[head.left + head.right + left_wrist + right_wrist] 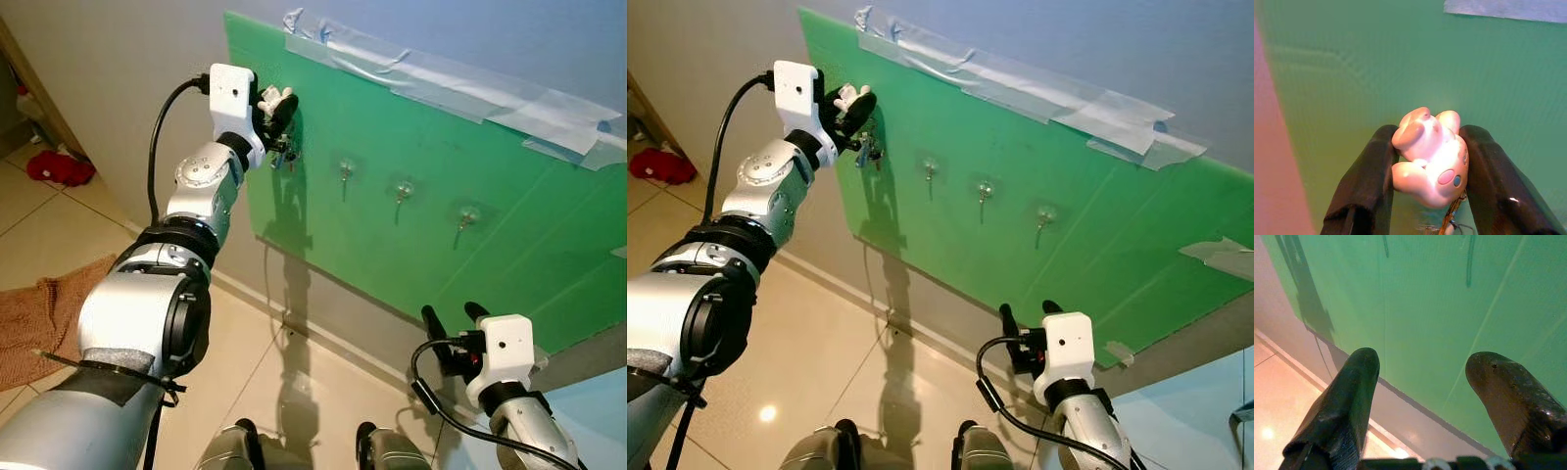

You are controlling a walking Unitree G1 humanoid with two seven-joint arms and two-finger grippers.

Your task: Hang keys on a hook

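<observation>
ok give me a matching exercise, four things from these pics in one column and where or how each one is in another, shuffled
1. left hand
2. right hand
3. small pale pink figure keyring
4. red cloth bundle

a. on the floor by the wall
b. open, low by the green board's lower edge
c. raised against the green plastic board
d. clamped between two black fingers

Pairs: 1-c, 2-b, 3-d, 4-a

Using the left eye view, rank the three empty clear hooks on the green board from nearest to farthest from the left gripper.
From the left gripper, holding the pale figurine keyring:
1. Leftmost empty clear hook, just beside it.
2. Middle hook, mid-board.
3. Rightmost hook, toward the right gripper's side.
</observation>
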